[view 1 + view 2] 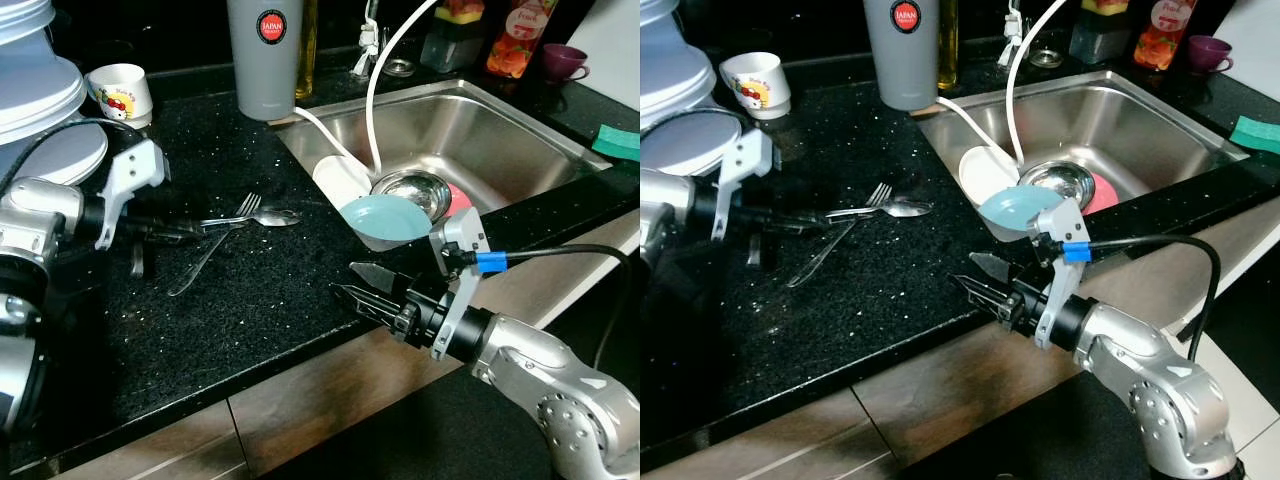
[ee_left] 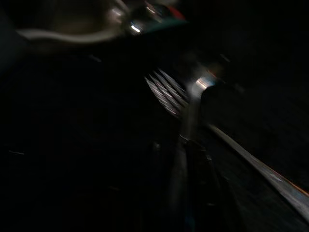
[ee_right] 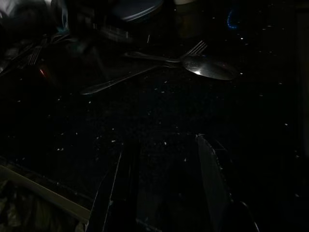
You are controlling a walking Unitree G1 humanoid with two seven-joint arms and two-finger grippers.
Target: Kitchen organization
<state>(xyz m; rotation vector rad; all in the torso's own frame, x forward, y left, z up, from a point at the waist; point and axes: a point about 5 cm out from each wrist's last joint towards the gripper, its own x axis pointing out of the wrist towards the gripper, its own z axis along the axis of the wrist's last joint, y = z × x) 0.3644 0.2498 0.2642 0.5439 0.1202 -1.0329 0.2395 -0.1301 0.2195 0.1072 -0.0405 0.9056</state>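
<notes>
A steel spoon (image 1: pixel 270 216) and a fork (image 1: pixel 218 242) lie crossed on the black speckled counter (image 1: pixel 250 310), left of the sink. My left gripper (image 1: pixel 192 232) reaches in from the left, low over the counter, and is close to the spoon's handle. The dark left wrist view shows the fork's tines (image 2: pixel 166 94) just ahead of it. My right gripper (image 1: pixel 350 283) hovers open over the counter's front edge with nothing between its fingers. It points toward the spoon (image 3: pixel 208 67) and fork (image 3: pixel 145 72).
The steel sink (image 1: pixel 490 125) holds a steel bowl (image 1: pixel 412 190), a light-blue dish (image 1: pixel 385 218), a white cup (image 1: pixel 340 180) and a white hose. A grey tumbler (image 1: pixel 265 60), a printed mug (image 1: pixel 122 92) and stacked white plates (image 1: pixel 40 110) stand behind. A green sponge (image 1: pixel 615 142) lies far right.
</notes>
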